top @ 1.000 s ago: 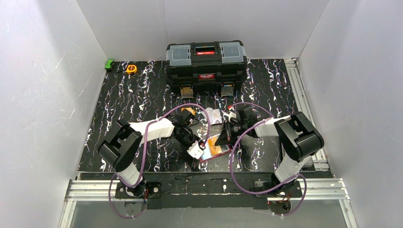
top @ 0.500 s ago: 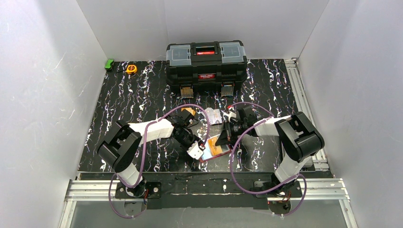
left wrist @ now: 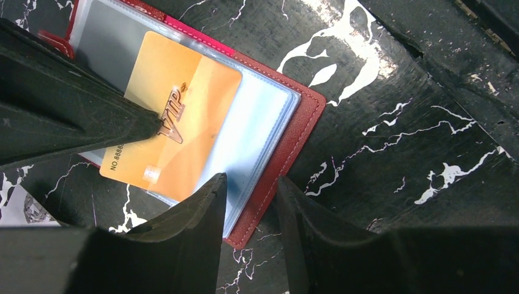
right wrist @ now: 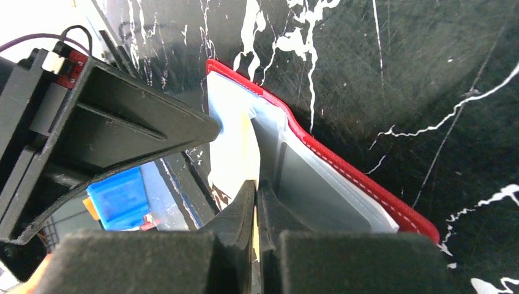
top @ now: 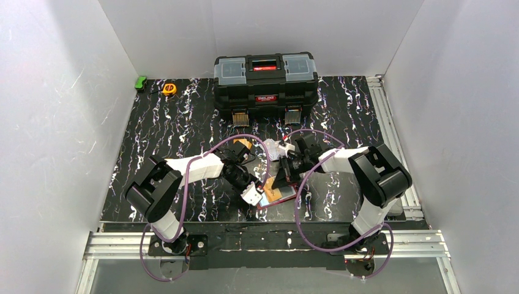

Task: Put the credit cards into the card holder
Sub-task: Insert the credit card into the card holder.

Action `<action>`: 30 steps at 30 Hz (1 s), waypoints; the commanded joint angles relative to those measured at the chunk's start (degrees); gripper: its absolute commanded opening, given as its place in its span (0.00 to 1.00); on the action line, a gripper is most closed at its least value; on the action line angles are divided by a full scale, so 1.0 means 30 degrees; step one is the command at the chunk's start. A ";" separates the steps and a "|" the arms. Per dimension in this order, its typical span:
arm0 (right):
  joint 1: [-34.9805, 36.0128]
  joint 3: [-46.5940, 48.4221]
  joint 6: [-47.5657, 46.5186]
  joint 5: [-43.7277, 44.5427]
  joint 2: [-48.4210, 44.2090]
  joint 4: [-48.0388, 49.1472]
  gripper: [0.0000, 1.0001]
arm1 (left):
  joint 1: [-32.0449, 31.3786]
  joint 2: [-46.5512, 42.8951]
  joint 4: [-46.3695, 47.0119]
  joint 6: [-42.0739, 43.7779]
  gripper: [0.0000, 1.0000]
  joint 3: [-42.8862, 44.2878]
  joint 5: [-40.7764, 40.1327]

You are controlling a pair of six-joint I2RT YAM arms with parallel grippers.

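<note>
The red card holder [left wrist: 287, 131] lies open on the table, clear pockets up; in the top view it sits between the two arms [top: 283, 197]. An orange credit card [left wrist: 177, 110] printed VIP stands part-way inside a pocket, one end sticking out. My right gripper [right wrist: 256, 187] is shut on that card's outer end, and its black finger [left wrist: 73, 122] shows in the left wrist view. My left gripper [left wrist: 251, 184] is open, its fingers astride the holder's near corner, one over the pockets, one outside the red cover. More credit cards, orange [top: 243, 143] and whitish [top: 276, 149], lie behind.
A big black toolbox [top: 265, 82] stands at the back centre. A yellow tape measure [top: 169, 89] and a green object [top: 141, 82] sit at the back left. White walls close in both sides, and a metal rail [top: 385, 116] runs along the right edge.
My right gripper has moved left toward the holder, carrying the orange card further over its pockets. The left gripper has stayed in place.
</note>
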 commanded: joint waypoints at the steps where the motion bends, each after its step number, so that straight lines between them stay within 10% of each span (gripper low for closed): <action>1: 0.0653 0.0480 -0.1062 0.1610 0.0208 -0.2091 0.09 | -0.0100 0.0314 0.0166 0.0123 0.35 -0.0664 -0.1404; 12: 0.1471 0.1413 -0.1709 0.4932 -0.1489 -0.4259 0.53 | -0.0126 0.0221 0.0232 -0.0025 0.35 -0.0691 -0.1332; 30: 0.3178 0.1621 -0.1553 0.7540 -0.3066 -0.6004 0.59 | -0.0198 -0.0128 0.0378 -0.0227 0.34 -0.1201 -0.1214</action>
